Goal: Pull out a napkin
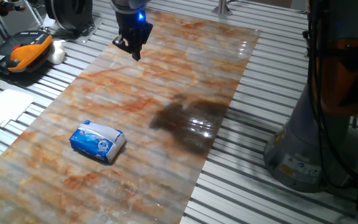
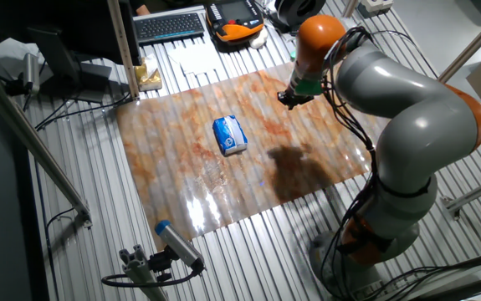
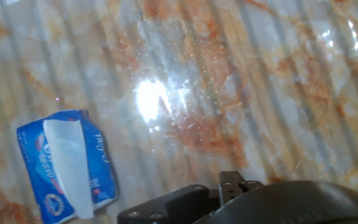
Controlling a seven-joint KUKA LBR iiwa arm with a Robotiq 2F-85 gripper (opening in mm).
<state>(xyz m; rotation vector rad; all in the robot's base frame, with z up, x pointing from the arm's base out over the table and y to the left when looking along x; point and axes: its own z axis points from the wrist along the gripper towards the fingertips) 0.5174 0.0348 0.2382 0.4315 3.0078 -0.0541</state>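
The blue-and-white tissue packet (image 1: 93, 145) lies flat on the marbled mat (image 1: 166, 93), toward its near left part. It also shows in the other fixed view (image 2: 226, 140) and at the lower left of the hand view (image 3: 34, 163). A white napkin (image 3: 66, 158) sticks out of the packet's top slit as a strip (image 1: 106, 130). My gripper (image 1: 133, 53) hangs above the far part of the mat, well away from the packet, and holds nothing. In the hand view its fingertips (image 3: 231, 180) appear together at the bottom edge. It also shows in the other fixed view (image 2: 290, 99).
An orange-and-black device (image 1: 23, 50) and flat white paper sheets (image 1: 4, 104) lie left of the mat on the slatted table. A keyboard (image 2: 169, 25) sits at the far side. The arm's base (image 1: 303, 149) stands at the right.
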